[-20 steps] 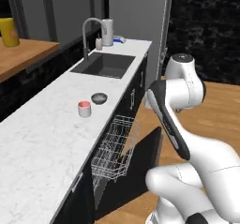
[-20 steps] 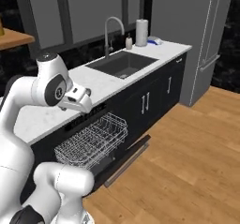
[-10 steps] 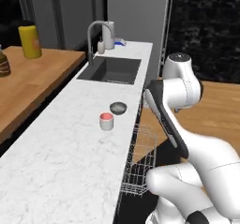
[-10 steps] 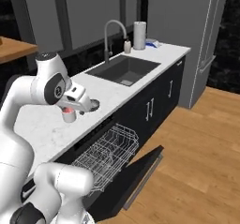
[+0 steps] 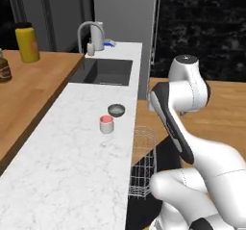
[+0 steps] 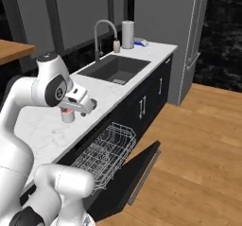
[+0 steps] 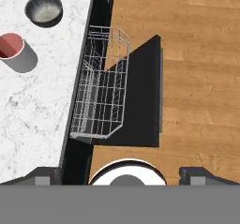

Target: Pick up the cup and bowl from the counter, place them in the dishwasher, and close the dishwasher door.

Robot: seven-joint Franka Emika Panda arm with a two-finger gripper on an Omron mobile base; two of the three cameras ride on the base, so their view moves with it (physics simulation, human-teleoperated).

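Spanning room: marble counter (image 5: 72, 176) w/ cup (image 5: 106, 124), bowl (image 5: 116, 110); end effector (image 7: 119, 171) wide open, empty.

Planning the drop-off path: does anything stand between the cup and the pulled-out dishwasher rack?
Nothing visible does. The cup stands on bare counter beside the bowl, which is off to one side. The rack sits pulled out and empty over the lowered dishwasher door.
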